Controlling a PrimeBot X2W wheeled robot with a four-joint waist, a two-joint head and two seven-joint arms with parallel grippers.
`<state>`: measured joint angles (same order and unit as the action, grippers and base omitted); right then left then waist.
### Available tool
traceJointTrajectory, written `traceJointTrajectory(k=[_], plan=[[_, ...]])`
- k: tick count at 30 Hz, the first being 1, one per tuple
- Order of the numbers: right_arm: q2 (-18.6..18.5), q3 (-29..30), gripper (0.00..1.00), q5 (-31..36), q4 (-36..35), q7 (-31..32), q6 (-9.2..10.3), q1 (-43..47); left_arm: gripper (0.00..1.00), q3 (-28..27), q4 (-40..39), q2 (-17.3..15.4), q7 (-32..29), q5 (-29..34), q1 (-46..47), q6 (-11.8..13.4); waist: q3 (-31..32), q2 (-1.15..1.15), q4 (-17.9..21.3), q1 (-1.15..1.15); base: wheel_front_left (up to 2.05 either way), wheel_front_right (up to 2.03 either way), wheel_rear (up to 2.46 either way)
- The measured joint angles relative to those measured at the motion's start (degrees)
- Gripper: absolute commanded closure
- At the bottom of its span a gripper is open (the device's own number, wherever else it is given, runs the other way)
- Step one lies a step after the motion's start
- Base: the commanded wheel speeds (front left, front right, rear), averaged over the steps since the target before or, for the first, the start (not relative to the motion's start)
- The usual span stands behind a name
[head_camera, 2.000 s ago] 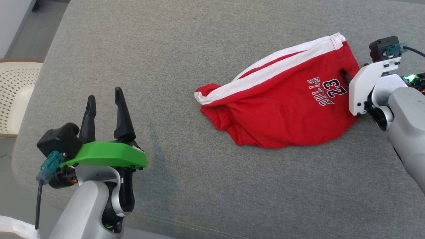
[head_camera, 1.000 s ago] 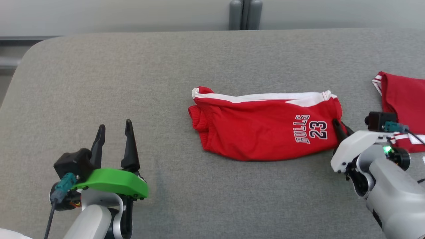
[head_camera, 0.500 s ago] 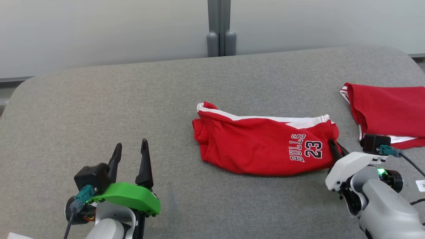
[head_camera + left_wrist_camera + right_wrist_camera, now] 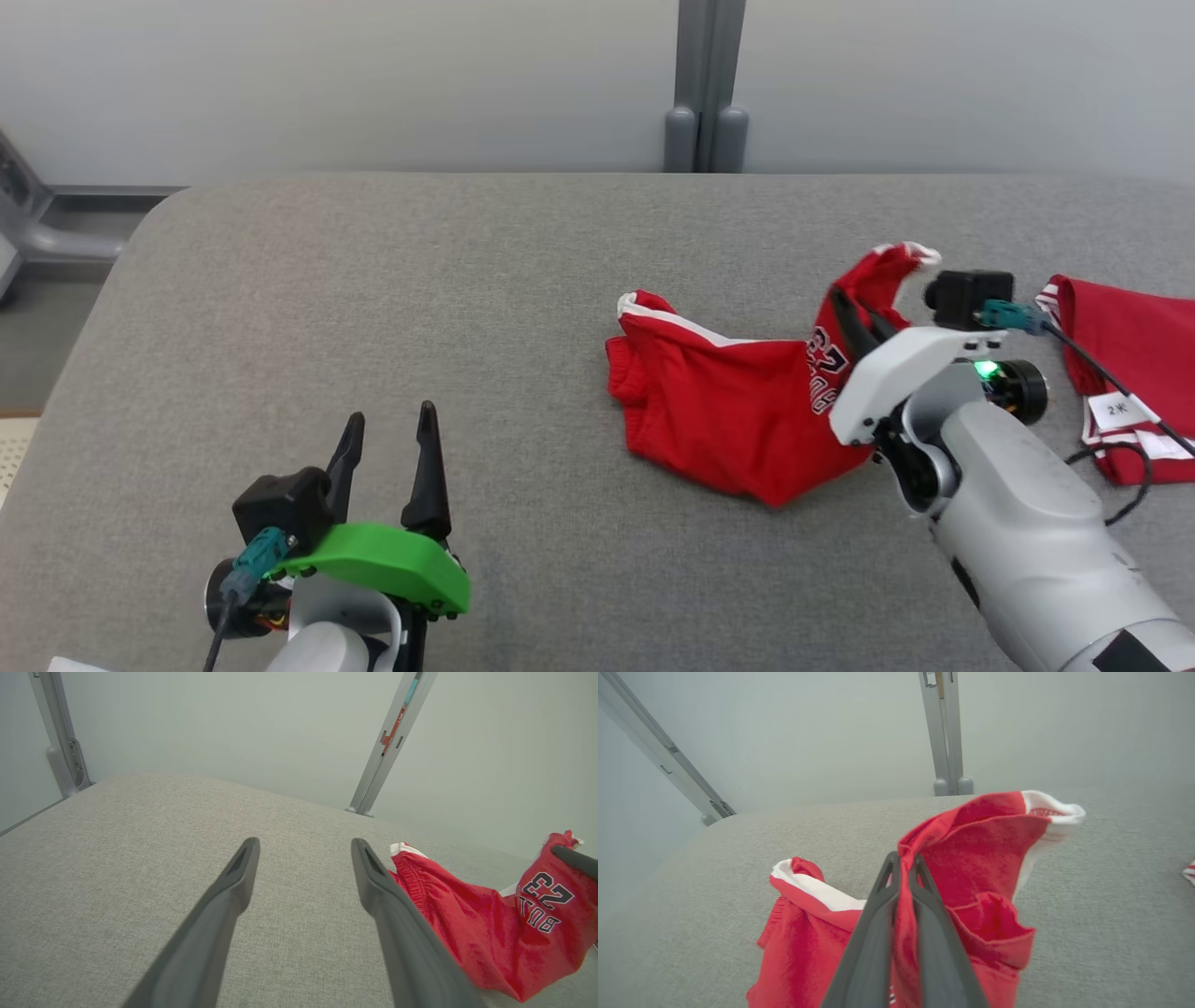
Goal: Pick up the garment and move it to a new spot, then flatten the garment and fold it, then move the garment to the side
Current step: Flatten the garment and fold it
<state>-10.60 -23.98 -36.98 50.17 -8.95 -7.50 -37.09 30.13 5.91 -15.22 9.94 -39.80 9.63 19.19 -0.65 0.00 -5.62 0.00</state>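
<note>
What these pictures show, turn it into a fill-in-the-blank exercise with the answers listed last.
The right hand is shut on the red garment printed with the number ____. The left hand stands ____ and holds nothing. The garment's unheld end lies on the ____ padded surface.
Missing words: 23; open; grey.

Garment [image 4: 719, 420] print half hidden behind right fingers [image 4: 846, 319]; second red cloth [image 4: 1139, 336] cut by frame edge.
</note>
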Motion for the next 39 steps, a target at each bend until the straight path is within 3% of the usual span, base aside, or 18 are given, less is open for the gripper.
traceJointTrajectory(k=[9,18,19,20,21,22,23,33,39], plan=[[6.03,-3.99,1.0,0.91,-1.32,4.11,0.0,-2.02,0.0,1.07,0.07,0.88,0.21,0.04,1.08,-0.82,-0.97,0.0,-5.2,0.0,0.0,0.0,0.0],[7.34,-7.43,1.0,1.35,3.19,3.72,0.0,-2.62,0.0,1.19,0.34,1.48,0.77,0.07,2.6,-1.34,-3.8,0.0,-8.54,0.0,0.0,0.0,0.0],[7.38,-7.8,0.91,1.36,3.52,3.45,0.01,-2.81,0.0,1.13,0.41,1.51,0.81,0.07,2.66,-1.34,-4.07,0.0,-8.7,0.0,0.0,0.0,0.0],[7.46,-8.31,0.68,1.35,3.67,3.3,0.0,-2.96,0.0,1.07,0.46,1.52,0.89,0.02,2.69,-1.34,-4.3,0.0,-8.8,0.0,0.0,0.0,0.0],[7.53,-8.68,0.54,1.33,3.74,3.25,0.01,-3.02,0.0,1.0,0.49,1.52,1.1,0.0,2.69,-1.34,-4.41,0.0,-8.79,0.0,0.0,0.0,0.0],[7.56,-9.16,0.14,1.29,3.71,3.0,0.0,-3.05,0.0,0.91,0.54,1.52,1.23,0.0,2.69,-1.34,-4.47,0.0,-8.67,0.0,0.0,0.0,0.0],[7.59,-9.76,0.0,1.26,3.6,2.69,0.0,-3.09,0.0,0.86,0.59,1.51,1.24,-0.01,2.69,-1.34,-4.49,0.0,-8.47,0.0,0.0,0.0,0.0],[7.73,-14.58,0.0,-1.34,-2.4,0.01,0.0,-2.98,0.0,0.99,0.68,1.56,1.31,-0.08,2.69,-1.25,-3.58,0.0,-5.42,0.0,0.0,0.0,0.0],[7.65,-14.07,0.0,-1.22,-5.52,-1.59,0.01,-2.98,0.0,0.83,0.43,1.21,1.3,-0.26,2.56,-0.94,-2.81,0.0,-3.74,0.0,0.0,0.0,0.0]])
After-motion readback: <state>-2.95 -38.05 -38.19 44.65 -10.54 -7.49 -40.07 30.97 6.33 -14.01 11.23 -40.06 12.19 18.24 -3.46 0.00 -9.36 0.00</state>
